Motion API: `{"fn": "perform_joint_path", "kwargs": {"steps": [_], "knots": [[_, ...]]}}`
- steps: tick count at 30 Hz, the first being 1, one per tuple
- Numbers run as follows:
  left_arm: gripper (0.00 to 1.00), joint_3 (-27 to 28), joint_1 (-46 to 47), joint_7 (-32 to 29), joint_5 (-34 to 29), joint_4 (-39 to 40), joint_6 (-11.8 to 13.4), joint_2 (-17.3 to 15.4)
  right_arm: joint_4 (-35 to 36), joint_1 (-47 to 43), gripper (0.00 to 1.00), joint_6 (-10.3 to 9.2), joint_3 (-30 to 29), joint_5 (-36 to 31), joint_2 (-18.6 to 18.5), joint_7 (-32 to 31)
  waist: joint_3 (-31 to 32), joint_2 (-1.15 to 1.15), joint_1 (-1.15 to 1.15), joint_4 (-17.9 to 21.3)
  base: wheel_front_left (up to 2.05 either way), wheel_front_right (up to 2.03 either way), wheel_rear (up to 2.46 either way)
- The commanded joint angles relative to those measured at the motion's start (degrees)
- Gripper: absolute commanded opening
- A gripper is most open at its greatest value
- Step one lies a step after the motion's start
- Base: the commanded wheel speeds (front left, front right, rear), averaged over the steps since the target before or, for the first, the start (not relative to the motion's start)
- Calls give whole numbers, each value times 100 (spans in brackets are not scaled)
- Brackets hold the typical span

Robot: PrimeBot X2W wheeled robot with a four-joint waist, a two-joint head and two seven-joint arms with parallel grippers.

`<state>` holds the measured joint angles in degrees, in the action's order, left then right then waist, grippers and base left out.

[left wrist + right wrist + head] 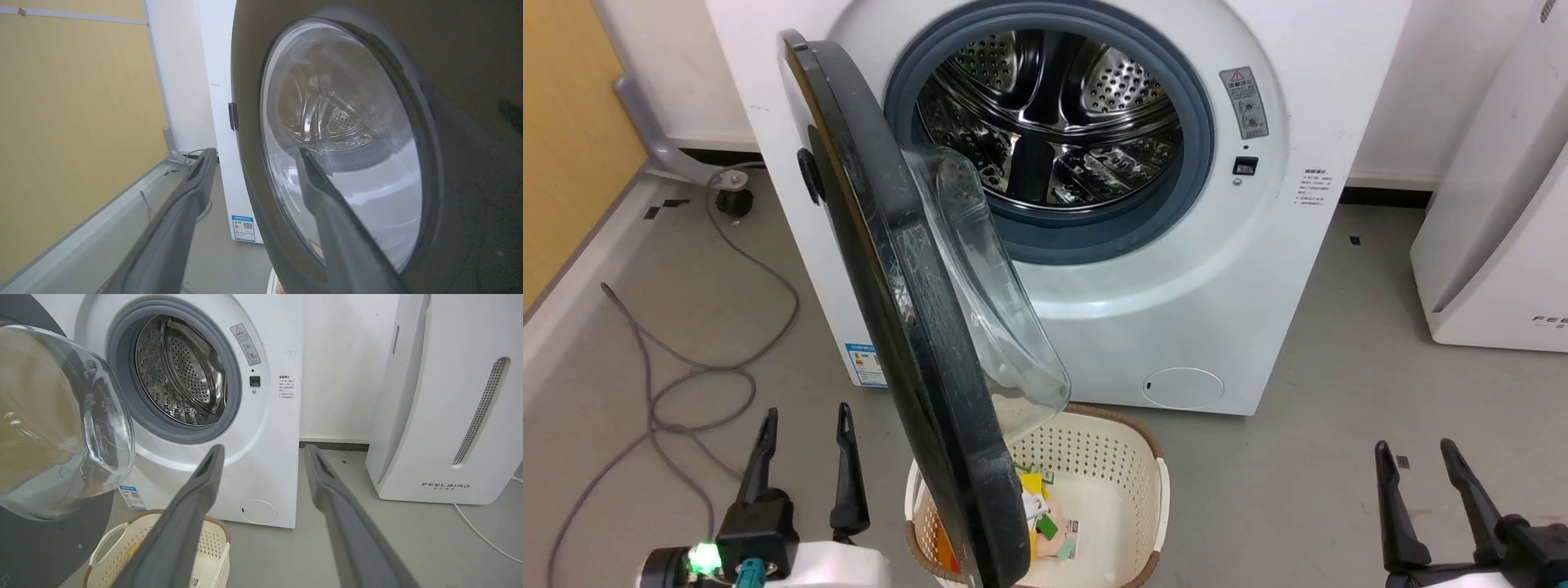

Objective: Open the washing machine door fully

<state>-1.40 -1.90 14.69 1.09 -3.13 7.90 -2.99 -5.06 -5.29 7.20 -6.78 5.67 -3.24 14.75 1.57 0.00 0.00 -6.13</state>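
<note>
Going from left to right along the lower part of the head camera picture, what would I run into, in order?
Grey cable on the floor → left gripper → washing machine door, seen edge-on → laundry basket → right gripper.

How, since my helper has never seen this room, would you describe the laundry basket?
Find the white washing machine with its black door swung open. On the floor before it, partly behind that door, sits the basket: cream, perforated, brown-rimmed.
</note>
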Motion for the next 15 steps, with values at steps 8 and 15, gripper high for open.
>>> {"fn": "perform_joint_path", "kwargs": {"steps": [8,15], "knots": [[0,139,449,30,-108,589,34,-246,54,-50,100,29,4,87,35,25,25,0,0,-91,0,0,0],[0,-121,973,30,-280,1582,11,-380,134,-69,100,29,-16,115,35,25,38,0,0,-121,0,0,0]]}}
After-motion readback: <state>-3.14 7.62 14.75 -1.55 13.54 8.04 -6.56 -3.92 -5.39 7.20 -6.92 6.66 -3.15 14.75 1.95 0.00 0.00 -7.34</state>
